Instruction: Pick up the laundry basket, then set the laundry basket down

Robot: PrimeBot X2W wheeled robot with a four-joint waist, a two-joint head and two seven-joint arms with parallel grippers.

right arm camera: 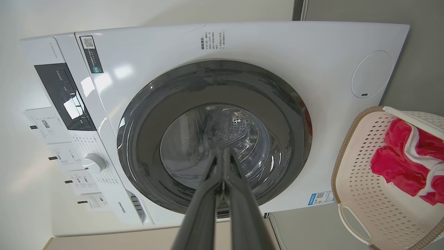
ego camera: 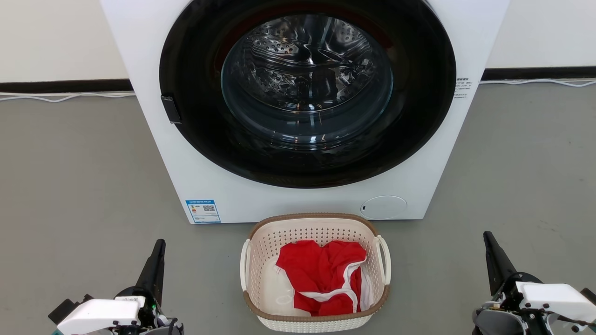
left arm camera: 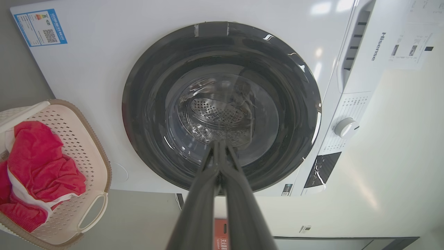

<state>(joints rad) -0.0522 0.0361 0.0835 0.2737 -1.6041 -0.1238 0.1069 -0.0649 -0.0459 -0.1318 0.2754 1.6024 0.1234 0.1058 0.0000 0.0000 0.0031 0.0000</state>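
Standing before the washing machine [ego camera: 139, 56], the laundry basket [ego camera: 312, 232] lies between left gripper [ego camera: 159, 246] and right gripper [ego camera: 489, 239], apart from both; each gripper is closed and empty.

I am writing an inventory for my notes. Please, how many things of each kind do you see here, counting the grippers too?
washing machine: 1
laundry basket: 1
red cloth with white trim, in the basket: 1 bundle (I cannot tell if it is more than one piece)
grippers: 2, the left gripper and the right gripper
Total: 5
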